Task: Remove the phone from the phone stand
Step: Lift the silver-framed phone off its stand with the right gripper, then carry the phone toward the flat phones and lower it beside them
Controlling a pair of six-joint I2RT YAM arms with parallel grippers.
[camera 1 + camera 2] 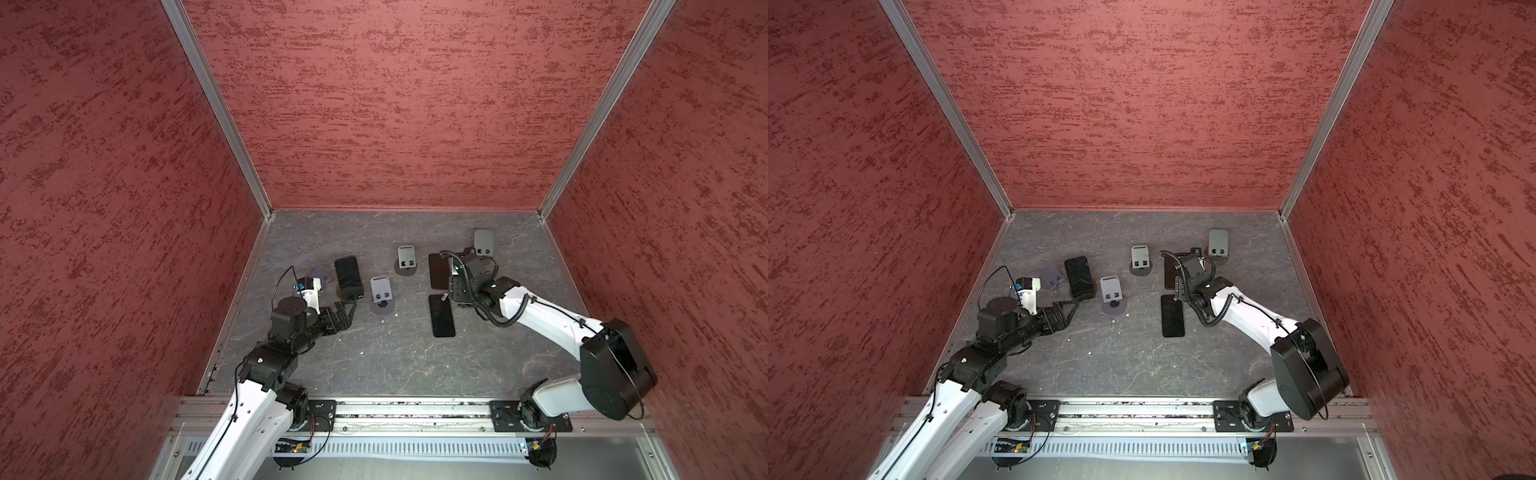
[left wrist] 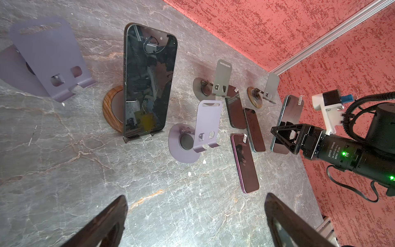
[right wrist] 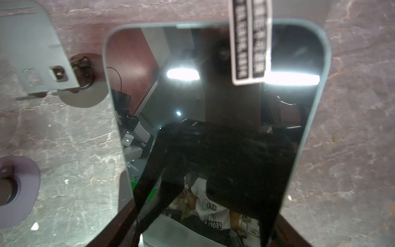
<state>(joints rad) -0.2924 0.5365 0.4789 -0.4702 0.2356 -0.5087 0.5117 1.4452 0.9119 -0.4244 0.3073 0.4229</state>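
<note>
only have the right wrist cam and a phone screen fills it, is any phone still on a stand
Observer: Yes, one black phone leans on the wood-based stand, on the left arm's side.
Operator: left gripper on it yet
Observer: No, the left gripper is open and short of it, not touching.
Operator: how many already off
Observer: Three lie on the table: a purple phone, a second phone and a third phone, apart from the held phone in your right gripper.
</note>
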